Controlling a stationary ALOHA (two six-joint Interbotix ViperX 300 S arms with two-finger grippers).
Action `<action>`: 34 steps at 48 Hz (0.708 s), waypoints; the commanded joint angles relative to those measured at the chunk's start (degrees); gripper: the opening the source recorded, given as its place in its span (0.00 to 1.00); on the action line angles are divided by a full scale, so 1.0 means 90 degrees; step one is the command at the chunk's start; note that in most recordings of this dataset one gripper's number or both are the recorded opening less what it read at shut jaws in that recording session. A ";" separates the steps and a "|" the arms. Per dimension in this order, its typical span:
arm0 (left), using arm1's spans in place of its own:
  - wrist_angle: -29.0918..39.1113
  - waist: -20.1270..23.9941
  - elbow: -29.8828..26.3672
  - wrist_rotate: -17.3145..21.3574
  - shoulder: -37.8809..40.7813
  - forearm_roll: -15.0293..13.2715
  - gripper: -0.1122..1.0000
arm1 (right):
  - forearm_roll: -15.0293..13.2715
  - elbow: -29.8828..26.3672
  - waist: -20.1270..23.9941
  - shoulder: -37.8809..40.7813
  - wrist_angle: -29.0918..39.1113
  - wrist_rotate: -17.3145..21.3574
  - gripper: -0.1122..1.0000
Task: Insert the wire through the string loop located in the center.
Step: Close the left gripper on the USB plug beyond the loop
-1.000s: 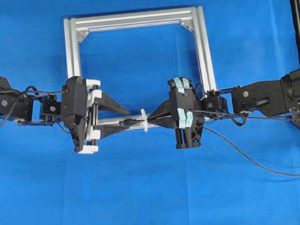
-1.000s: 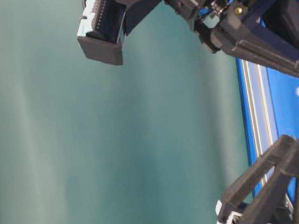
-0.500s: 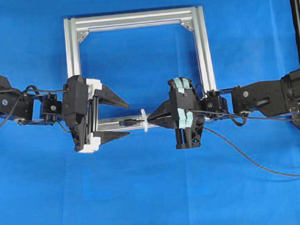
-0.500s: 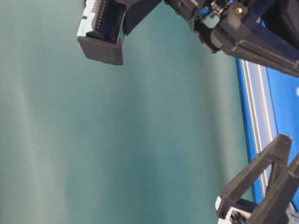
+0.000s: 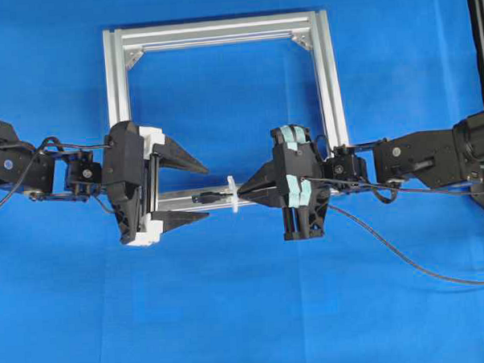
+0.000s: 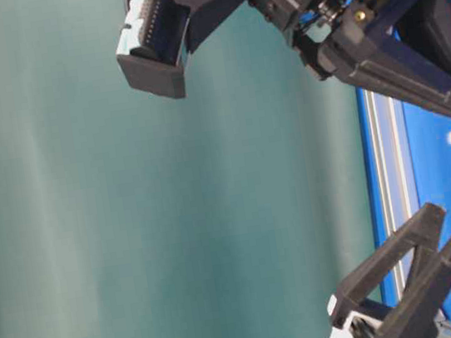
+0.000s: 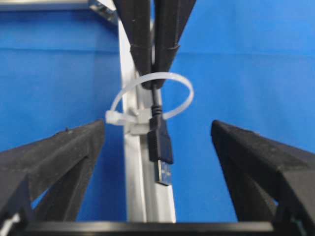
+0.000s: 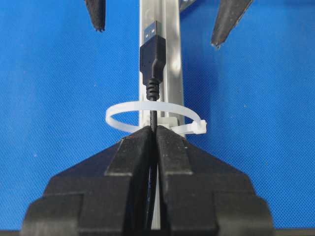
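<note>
Poking through string loop (image 8: 153, 118), wire (image 8: 151, 51), right-pinched

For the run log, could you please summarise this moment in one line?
wire: plug through string loop | right gripper: shut on wire | left gripper: open, astride plug

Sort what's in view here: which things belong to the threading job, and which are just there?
In the job:
- wire, plug end already through the loop
- string loop
- right gripper, shut on the wire
- left gripper, open around the plug

Just there:
- aluminium frame, only carrying the loop
- blue table cover
</note>
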 commanded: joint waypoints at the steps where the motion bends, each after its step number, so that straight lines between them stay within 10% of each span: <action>1: 0.0225 0.0010 -0.0205 -0.0010 -0.0049 0.0020 0.93 | 0.0000 -0.0098 -0.0029 -0.0078 -0.0059 -0.0010 0.08; 34: 0.0742 0.0010 -0.0576 -0.0020 0.0420 0.0020 0.92 | 0.0000 -0.0088 -0.0029 -0.0078 -0.0059 -0.0010 0.08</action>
